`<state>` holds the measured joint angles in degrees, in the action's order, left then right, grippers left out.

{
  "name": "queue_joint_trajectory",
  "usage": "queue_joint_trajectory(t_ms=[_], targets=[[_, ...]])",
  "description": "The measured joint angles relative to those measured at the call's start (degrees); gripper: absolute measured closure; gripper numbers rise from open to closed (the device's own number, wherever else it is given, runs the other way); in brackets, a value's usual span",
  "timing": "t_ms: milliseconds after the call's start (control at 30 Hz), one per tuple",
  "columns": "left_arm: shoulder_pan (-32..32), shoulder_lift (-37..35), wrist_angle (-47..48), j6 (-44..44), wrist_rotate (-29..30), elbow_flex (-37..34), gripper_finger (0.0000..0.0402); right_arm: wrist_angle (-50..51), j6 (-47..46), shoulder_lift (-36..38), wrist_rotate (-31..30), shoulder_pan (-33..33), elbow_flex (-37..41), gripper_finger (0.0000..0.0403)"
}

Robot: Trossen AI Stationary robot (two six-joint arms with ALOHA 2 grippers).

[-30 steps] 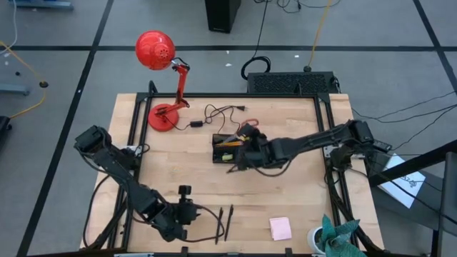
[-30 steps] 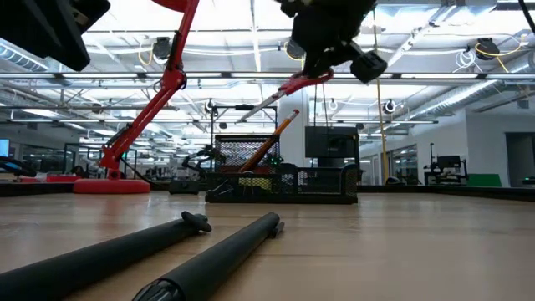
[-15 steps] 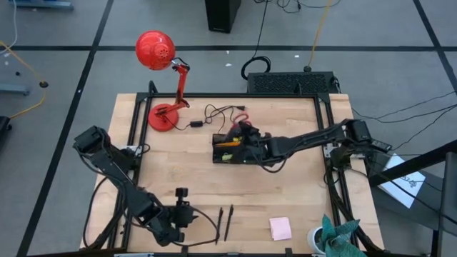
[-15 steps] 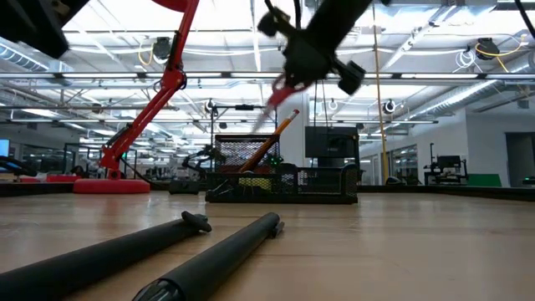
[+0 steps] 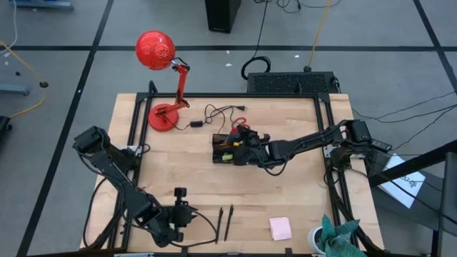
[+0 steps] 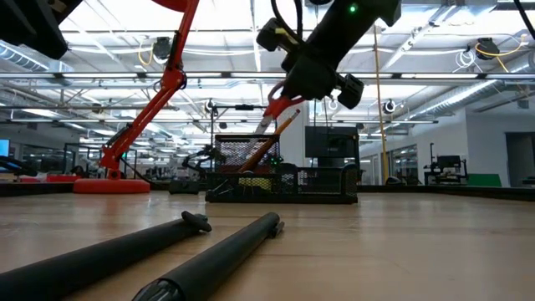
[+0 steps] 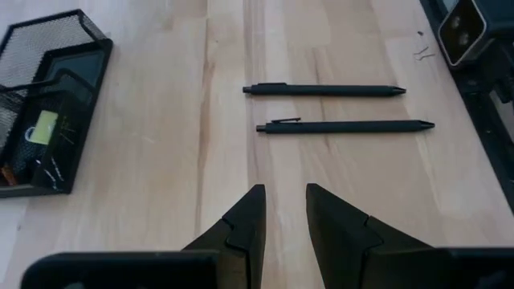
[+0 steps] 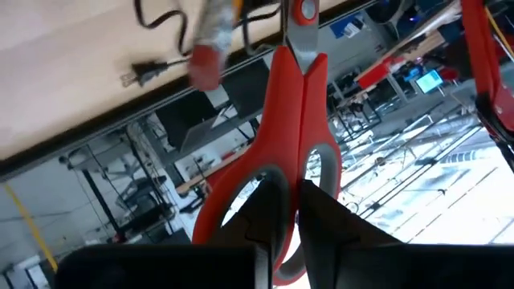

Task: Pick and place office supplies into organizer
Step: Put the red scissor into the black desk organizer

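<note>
Scissors clamped in right hand, blades angled down, directly over organizer; left hand slightly parted, empty.

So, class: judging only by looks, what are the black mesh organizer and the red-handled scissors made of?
Black mesh organizer: probably painted metal wire, since its walls show a see-through grid. Red-handled scissors: glossy moulded plastic handles, apparently, with a grey blade that looks like metal.

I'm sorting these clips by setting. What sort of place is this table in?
Probably a large robotics lab or workshop. The low view shows an open hall with ceiling trusses, strip lights and monitors behind the wooden table. From above, taped lines cross a grey floor.
</note>
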<state>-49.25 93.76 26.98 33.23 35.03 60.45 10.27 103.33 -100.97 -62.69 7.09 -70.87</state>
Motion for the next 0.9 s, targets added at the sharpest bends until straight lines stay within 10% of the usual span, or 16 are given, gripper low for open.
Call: queue_joint_trajectory(t_ms=[600, 900], targets=[[-0.2, 0.0, 0.0, 2.8, 0.6, -4.2, 0.0305, -14.6, 4.4, -10.0, -2.7, 0.0, -0.1, 0.0379], [-0.2, 0.0, -1.7, 4.2, 1.0, -6.4, 0.0305, -16.2, 3.9, -10.2, -1.3, 0.4, -0.4, 0.0287]])
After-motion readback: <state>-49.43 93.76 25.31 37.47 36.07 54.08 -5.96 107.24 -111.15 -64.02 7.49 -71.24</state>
